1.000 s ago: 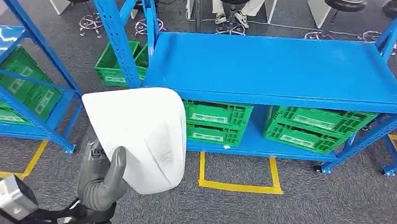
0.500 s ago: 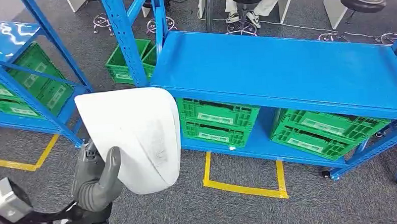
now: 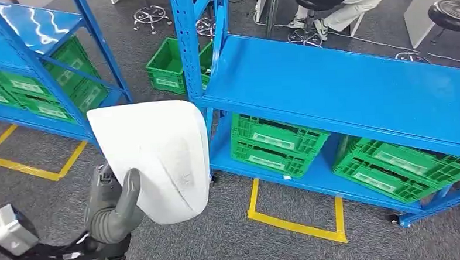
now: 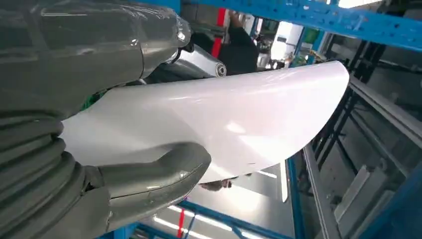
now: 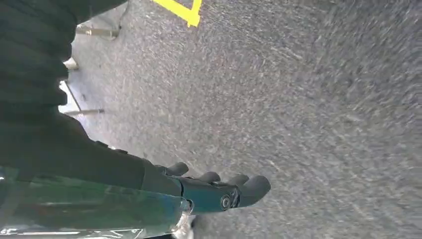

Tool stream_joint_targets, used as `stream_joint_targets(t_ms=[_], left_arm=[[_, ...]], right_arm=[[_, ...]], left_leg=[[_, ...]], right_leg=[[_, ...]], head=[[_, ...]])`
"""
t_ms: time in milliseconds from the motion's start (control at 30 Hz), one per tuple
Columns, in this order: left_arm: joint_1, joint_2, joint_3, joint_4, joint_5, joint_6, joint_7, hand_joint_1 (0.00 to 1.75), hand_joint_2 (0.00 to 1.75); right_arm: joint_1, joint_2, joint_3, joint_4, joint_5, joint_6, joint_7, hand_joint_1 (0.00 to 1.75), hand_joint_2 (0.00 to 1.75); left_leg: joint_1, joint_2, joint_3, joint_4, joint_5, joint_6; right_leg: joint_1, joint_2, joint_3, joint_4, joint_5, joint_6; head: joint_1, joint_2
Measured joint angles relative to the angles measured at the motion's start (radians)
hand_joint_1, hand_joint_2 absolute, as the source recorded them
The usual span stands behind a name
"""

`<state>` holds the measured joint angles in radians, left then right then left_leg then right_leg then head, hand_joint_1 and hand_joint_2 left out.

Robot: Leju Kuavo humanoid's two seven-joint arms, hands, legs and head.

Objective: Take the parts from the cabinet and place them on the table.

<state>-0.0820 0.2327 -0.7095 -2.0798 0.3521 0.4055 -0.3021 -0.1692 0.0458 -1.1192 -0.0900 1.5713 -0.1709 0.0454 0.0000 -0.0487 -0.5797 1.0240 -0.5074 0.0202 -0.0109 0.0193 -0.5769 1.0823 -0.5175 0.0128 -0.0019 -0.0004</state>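
Observation:
My left hand (image 3: 111, 208) holds a large white curved shell part (image 3: 159, 162) at its lower edge, thumb pressed on its front face, low at the left of the head view. In the left wrist view the thumb (image 4: 149, 174) lies on the glossy white part (image 4: 224, 119). The part hangs above the grey carpet, in front of the left end of the blue rack (image 3: 354, 83). My right hand (image 5: 219, 191) hangs over the carpet with its fingers stretched out and nothing in them.
The blue rack's top shelf is bare; green crates (image 3: 275, 142) (image 3: 405, 169) sit on its lower shelf. A second blue rack (image 3: 30, 33) with green crates stands at the left. Yellow tape (image 3: 296, 224) marks the floor. A seated person (image 3: 333, 2) and a stool (image 3: 454, 14) are behind.
The whole view has shifted: both racks slid rightward in the picture, so the camera turned left. The white part stays in my left hand in the same pose.

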Motion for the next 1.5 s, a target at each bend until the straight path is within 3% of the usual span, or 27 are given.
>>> stream_joint_targets(t_ms=[33,167,200,233,267,333,367,433,500,533,567,600,700,767,833,867,900,933,1000,1033,1067,1200,1267,1300,1367,1433,1500], left_arm=[[0.000,0.000,0.000,0.000,-0.001,0.000,0.000,1.75,1.75],[-0.001,-0.001,0.001,-0.001,-0.005,0.000,0.006,1.75,1.75],[0.000,-0.001,0.002,-0.003,-0.006,0.000,0.007,1.75,1.75],[0.000,-0.001,0.004,-0.004,-0.007,0.000,0.007,1.75,1.75],[-0.002,-0.001,0.007,-0.004,-0.008,0.000,0.009,1.75,1.75],[0.000,-0.001,0.011,-0.004,-0.008,0.002,0.011,1.75,1.75],[0.001,-0.001,0.011,-0.004,-0.009,0.002,0.012,1.75,1.75],[0.003,0.001,0.016,-0.004,-0.009,0.005,0.014,1.75,1.75],[0.003,0.001,0.018,-0.006,-0.009,0.011,0.014,1.75,1.75],[0.002,0.002,0.019,-0.006,-0.009,0.013,0.014,1.75,1.75],[0.003,0.003,0.019,-0.007,-0.010,0.014,0.015,1.75,1.75],[0.004,0.003,0.020,-0.010,-0.010,0.014,0.015,1.75,1.75],[0.005,0.005,0.025,-0.013,-0.010,0.017,0.014,1.75,1.75],[0.006,0.006,0.026,-0.021,-0.009,0.019,0.014,1.75,1.75],[0.008,0.006,0.027,-0.022,-0.008,0.021,0.014,1.75,1.75],[0.011,0.007,0.028,-0.022,-0.008,0.025,0.014,1.75,1.75],[0.015,0.008,0.032,-0.022,-0.010,0.029,0.014,1.75,1.75],[0.019,0.008,0.037,-0.023,-0.015,0.037,0.015,1.75,1.75],[0.024,0.011,0.042,-0.029,-0.029,0.047,0.018,1.75,1.75],[0.027,0.013,0.043,-0.033,-0.037,0.055,0.019,1.75,1.75],[0.031,0.016,0.045,-0.038,-0.046,0.061,0.023,1.75,1.75],[0.060,0.033,0.060,-0.064,-0.073,0.078,0.040,1.75,1.75],[0.065,0.043,0.061,-0.076,-0.088,0.084,0.047,1.75,1.75],[0.066,0.045,0.061,-0.078,-0.094,0.087,0.052,1.75,1.75],[0.073,0.047,0.060,-0.078,-0.103,0.088,0.059,1.75,1.75],[0.076,0.048,0.059,-0.078,-0.111,0.092,0.063,1.75,1.75],[0.077,0.048,0.058,-0.078,-0.121,0.101,0.066,1.75,1.75]], right_arm=[[0.000,-0.002,0.000,0.000,0.000,0.000,0.000,0.00,1.75],[-0.004,0.000,0.001,0.001,0.000,0.000,-0.001,0.00,1.75],[-0.006,0.002,0.001,0.002,0.000,0.001,-0.001,0.00,1.75],[-0.007,0.004,0.001,0.002,0.000,0.002,-0.001,0.00,1.75],[-0.007,0.004,0.001,0.002,0.000,0.002,-0.001,0.00,1.75],[-0.004,0.005,0.001,0.002,0.000,0.003,-0.001,0.00,1.75],[-0.004,0.005,0.001,0.002,0.000,0.003,-0.001,0.00,1.75],[-0.006,0.008,0.002,0.002,0.000,0.005,-0.001,0.00,1.75],[-0.008,0.012,0.008,0.003,0.000,0.006,0.001,0.00,1.75],[-0.010,0.013,0.009,0.003,0.000,0.007,0.001,0.00,1.75],[-0.011,0.013,0.009,0.003,0.000,0.007,0.002,0.00,1.75],[-0.012,0.013,0.010,0.003,0.000,0.007,0.002,0.00,1.75],[-0.013,0.016,0.011,0.003,0.000,0.008,0.003,0.00,1.75],[-0.015,0.019,0.016,0.003,0.000,0.008,0.004,0.00,1.75],[-0.013,0.019,0.018,0.003,0.000,0.008,0.010,0.00,1.75],[-0.011,0.019,0.020,0.003,0.000,0.008,0.012,0.00,1.75],[-0.009,0.019,0.025,0.003,0.000,0.008,0.014,0.00,1.75],[-0.008,0.021,0.027,0.003,0.000,0.008,0.014,0.00,1.75],[-0.008,0.022,0.029,0.003,0.000,0.006,0.015,0.00,1.75],[-0.006,0.023,0.032,0.003,0.000,0.005,0.015,0.00,1.75],[-0.004,0.022,0.034,0.003,0.000,0.005,0.015,0.00,1.75],[0.002,0.029,0.034,0.003,0.000,0.010,0.016,0.00,1.75],[0.004,0.037,0.034,0.003,0.000,0.022,0.024,0.00,1.75],[0.007,0.037,0.035,0.003,0.000,0.027,0.026,0.00,1.75],[0.014,0.038,0.035,0.003,0.000,0.040,0.036,0.00,1.75],[0.015,0.039,0.035,0.003,0.000,0.054,0.051,0.00,1.75],[0.012,0.038,0.035,0.003,0.000,0.065,0.061,0.00,1.75]], left_leg=[[0.001,-0.006,0.000,-0.001,0.000,-0.001],[0.007,-0.041,-0.012,-0.003,0.011,-0.024],[0.005,-0.035,-0.014,-0.001,0.004,-0.028],[0.000,0.023,-0.022,0.018,-0.015,-0.034],[0.003,0.047,-0.045,0.067,-0.049,-0.040],[0.010,0.050,-0.120,0.219,-0.118,-0.050],[0.013,0.050,-0.151,0.278,-0.133,-0.056],[0.019,0.053,-0.136,0.245,-0.086,-0.061],[0.021,0.078,-0.045,0.080,0.002,-0.063],[0.017,0.122,-0.011,0.012,0.005,-0.063],[0.008,0.134,-0.004,-0.001,-0.002,-0.052],[0.008,0.126,-0.008,0.003,-0.002,-0.038],[0.008,0.094,-0.011,-0.001,0.003,-0.019],[0.011,0.076,-0.012,-0.002,0.007,-0.010],[0.008,0.057,-0.013,-0.002,0.008,-0.004],[0.006,0.045,-0.013,-0.002,0.008,-0.003],[0.005,0.033,-0.012,-0.002,0.008,-0.003],[0.002,0.020,-0.010,-0.001,0.008,-0.003],[-0.002,-0.002,-0.005,-0.001,0.008,-0.003],[-0.002,-0.010,-0.003,-0.002,0.008,-0.003],[-0.004,-0.018,-0.007,-0.001,0.009,-0.006],[0.004,-0.047,-0.018,-0.007,0.020,-0.032],[0.000,0.037,-0.035,0.035,-0.021,-0.038],[0.005,0.050,-0.071,0.107,-0.066,-0.044],[0.011,0.050,-0.139,0.246,-0.123,-0.054],[0.013,0.051,-0.148,0.266,-0.105,-0.060],[0.017,0.067,-0.070,0.127,-0.022,-0.060]], right_leg=[[0.001,0.032,0.026,-0.048,-0.002,-0.016],[0.006,0.012,0.036,-0.079,-0.003,-0.017],[-0.004,-0.001,0.044,-0.097,0.007,-0.018],[-0.002,-0.008,0.050,-0.106,0.011,-0.020],[-0.001,-0.015,0.051,-0.108,0.012,-0.024],[-0.001,-0.033,0.049,-0.106,0.011,-0.025],[-0.001,-0.044,0.048,-0.105,0.009,-0.025],[-0.003,-0.059,0.050,-0.103,0.006,-0.021],[-0.007,-0.070,0.054,-0.095,-0.001,-0.011],[-0.007,-0.075,0.056,-0.090,-0.007,-0.004],[0.001,-0.078,0.055,-0.082,-0.013,0.005],[0.002,-0.085,0.055,-0.083,-0.013,0.008],[-0.001,-0.111,0.063,-0.089,-0.017,0.020],[-0.007,-0.049,0.039,-0.023,-0.074,0.027],[-0.005,-0.028,-0.034,0.144,-0.155,0.028],[-0.005,-0.026,-0.066,0.210,-0.175,0.027],[-0.004,-0.025,-0.080,0.233,-0.170,0.023],[-0.004,-0.023,-0.070,0.204,-0.136,0.017],[-0.001,-0.010,-0.005,0.047,-0.036,0.000],[0.003,0.017,0.027,-0.036,0.004,-0.011],[0.001,0.048,0.039,-0.052,-0.009,-0.022],[0.005,0.021,0.048,-0.088,-0.004,-0.024],[0.001,0.003,0.058,-0.107,0.007,-0.029],[0.002,-0.009,0.058,-0.107,0.007,-0.030],[0.003,-0.031,0.057,-0.105,0.005,-0.031],[0.002,-0.051,0.058,-0.103,0.003,-0.027],[0.002,-0.065,0.060,-0.099,-0.002,-0.021]], head=[[-0.001,0.000],[0.002,0.000],[0.001,0.000],[0.000,0.000],[-0.007,0.000],[-0.011,0.000],[-0.011,0.000],[-0.014,0.000],[-0.016,0.000],[-0.018,0.000],[-0.024,0.000],[-0.019,0.000],[-0.014,0.000],[-0.007,0.000],[-0.002,0.000],[-0.001,0.000],[0.000,0.000],[0.000,0.000],[0.001,0.000],[0.001,0.000],[-0.002,0.000],[0.007,0.000],[0.002,0.000],[-0.003,0.000],[-0.005,0.000],[-0.006,0.000],[-0.006,0.000]])
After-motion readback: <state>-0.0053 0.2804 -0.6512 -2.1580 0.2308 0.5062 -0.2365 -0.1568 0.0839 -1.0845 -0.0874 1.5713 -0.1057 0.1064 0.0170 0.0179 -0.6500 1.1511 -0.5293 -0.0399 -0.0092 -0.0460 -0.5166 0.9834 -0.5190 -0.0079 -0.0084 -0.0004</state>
